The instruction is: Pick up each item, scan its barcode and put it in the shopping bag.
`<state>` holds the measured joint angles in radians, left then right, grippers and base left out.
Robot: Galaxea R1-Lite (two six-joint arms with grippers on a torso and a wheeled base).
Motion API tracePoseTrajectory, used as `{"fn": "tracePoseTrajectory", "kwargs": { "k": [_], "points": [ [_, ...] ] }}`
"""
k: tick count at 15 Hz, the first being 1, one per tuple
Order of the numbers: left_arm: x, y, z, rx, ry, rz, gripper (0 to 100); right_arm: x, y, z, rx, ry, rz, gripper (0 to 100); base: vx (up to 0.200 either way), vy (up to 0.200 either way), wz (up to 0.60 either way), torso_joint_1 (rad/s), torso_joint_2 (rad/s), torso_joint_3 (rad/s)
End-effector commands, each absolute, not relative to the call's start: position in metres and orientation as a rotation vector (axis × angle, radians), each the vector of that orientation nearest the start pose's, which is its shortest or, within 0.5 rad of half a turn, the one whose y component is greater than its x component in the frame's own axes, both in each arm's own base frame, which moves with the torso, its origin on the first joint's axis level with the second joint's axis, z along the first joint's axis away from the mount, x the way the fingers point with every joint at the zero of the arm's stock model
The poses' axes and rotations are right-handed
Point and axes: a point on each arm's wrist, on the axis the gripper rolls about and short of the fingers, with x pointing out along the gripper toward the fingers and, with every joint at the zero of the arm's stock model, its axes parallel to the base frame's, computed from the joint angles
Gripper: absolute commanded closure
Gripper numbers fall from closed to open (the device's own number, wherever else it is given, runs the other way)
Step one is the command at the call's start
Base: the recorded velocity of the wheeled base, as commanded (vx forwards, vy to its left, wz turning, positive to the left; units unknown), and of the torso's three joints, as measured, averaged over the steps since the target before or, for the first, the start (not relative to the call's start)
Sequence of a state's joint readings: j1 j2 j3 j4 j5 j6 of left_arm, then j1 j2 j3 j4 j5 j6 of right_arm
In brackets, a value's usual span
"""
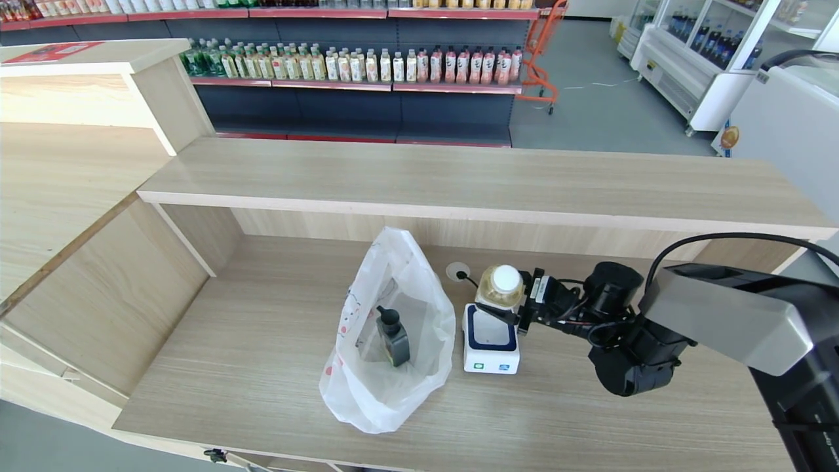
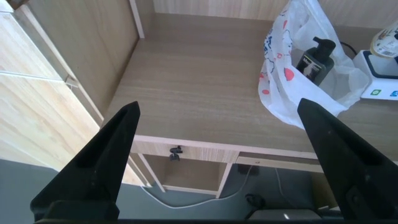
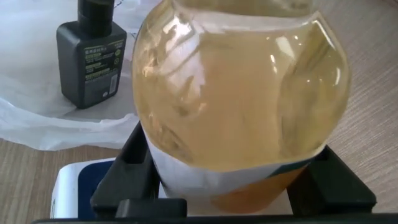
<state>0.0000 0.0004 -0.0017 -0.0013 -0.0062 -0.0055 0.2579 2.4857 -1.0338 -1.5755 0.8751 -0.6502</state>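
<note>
Right gripper (image 1: 508, 303) clamped on drink bottle (image 1: 502, 283) just above scanner (image 1: 490, 349); black pump bottle (image 1: 393, 339) inside shopping bag (image 1: 423, 295); left gripper (image 2: 219, 109) spread wide, holding nothing, near counter (image 2: 205, 93) edge

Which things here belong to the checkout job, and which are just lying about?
Job:
- drink bottle, held in the right end effector over the scanner
- shopping bag
- black pump bottle inside the bag

Lying about:
- stocked shelves
- orange trolley
- freezer cabinets
- cable grommet
</note>
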Motion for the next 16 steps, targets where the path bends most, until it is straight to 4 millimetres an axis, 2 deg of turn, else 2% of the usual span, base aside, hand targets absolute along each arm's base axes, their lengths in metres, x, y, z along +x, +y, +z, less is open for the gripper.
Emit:
{"fn": "tracePoseTrajectory", "kwargs": {
  "k": [1, 6, 8, 9, 11, 12, 13, 14, 16],
  "points": [
    [-0.023, 0.0, 0.076, -0.006, -0.003, -0.006, 0, 0.411, 0.129, 0.023, -0.615, -0.479, 1.062, 100, 0.0, 0.0, 0.0, 0.0, 0.0, 0.0],
    [-0.023, 0.0, 0.076, -0.006, -0.003, -0.006, 0, 0.409, 0.132, 0.028, -0.617, -0.491, 1.064, 100, 0.0, 0.0, 0.0, 0.0, 0.0, 0.0],
    [-0.023, 0.0, 0.076, -0.006, -0.003, -0.006, 0, 0.407, 0.13, 0.039, -0.619, -0.509, 1.055, 100, 0.0, 0.0, 0.0, 0.0, 0.0, 0.0],
    [-0.023, 0.0, 0.076, -0.006, -0.003, -0.006, 0, 0.405, 0.13, 0.052, -0.614, -0.527, 1.046, 100, 0.0, 0.0, 0.0, 0.0, 0.0, 0.0],
    [-0.023, 0.0, 0.076, -0.006, -0.003, -0.006, 0, 0.386, 0.12, 0.083, -0.526, -0.476, 1.008, 100, 0.0, 0.0, 0.0, 0.0, 0.0, 0.0],
    [-0.023, 0.0, 0.076, -0.006, -0.003, -0.006, 0, 0.383, 0.118, 0.086, -0.512, -0.464, 1.001, 100, 0.0, 0.0, 0.0, 0.0, 0.0, 0.0],
    [-0.023, 0.0, 0.076, -0.006, -0.003, -0.006, 0, 0.36, 0.103, 0.107, -0.379, -0.369, 0.942, 100, 0.0, 0.0, 0.0, 0.0, 0.0, 0.0],
    [-0.023, 0.0, 0.076, -0.006, -0.003, -0.006, 0, 0.349, 0.099, 0.116, -0.29, -0.317, 0.893, 100, 0.0, 0.0, 0.0, 0.0, 0.0, 0.0],
    [-0.023, 0.0, 0.076, -0.006, -0.003, -0.006, 0, 0.334, 0.101, 0.128, -0.062, -0.154, 0.79, 100, 0.0, 0.0, 0.0, 0.0, 0.0, 0.0]
  ]
}}
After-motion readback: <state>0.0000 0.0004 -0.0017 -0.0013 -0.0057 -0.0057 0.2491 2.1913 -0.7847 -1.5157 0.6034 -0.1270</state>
